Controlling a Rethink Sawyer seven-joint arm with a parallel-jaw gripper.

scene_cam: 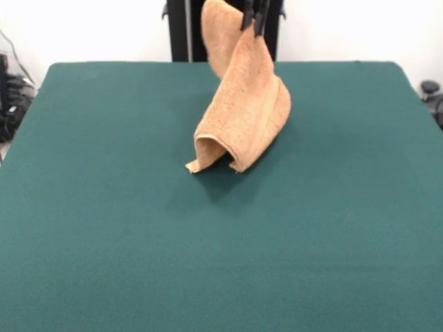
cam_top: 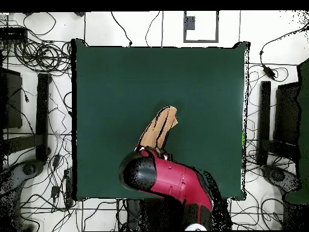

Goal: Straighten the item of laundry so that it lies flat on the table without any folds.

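Nearest us, well below the gripper (scene_cam: 254, 22), the towel (scene_cam: 239, 121) just touches the table (scene_cam: 104, 242) with its lower end curled into an open loop, and from there it rises steeply to the black fingertips pinched shut on an upper edge, with a loose flap standing beside them. To do this well, I'd say carry that held edge away from the resting loop, low and slow, so the curl drags open and lays out flat instead of flopping double. The count: one towel, one table, one gripper.

Towel (scene_cam: 242, 111) hangs from fingers (scene_cam: 255, 21), lower end on table (scene_cam: 104, 228).
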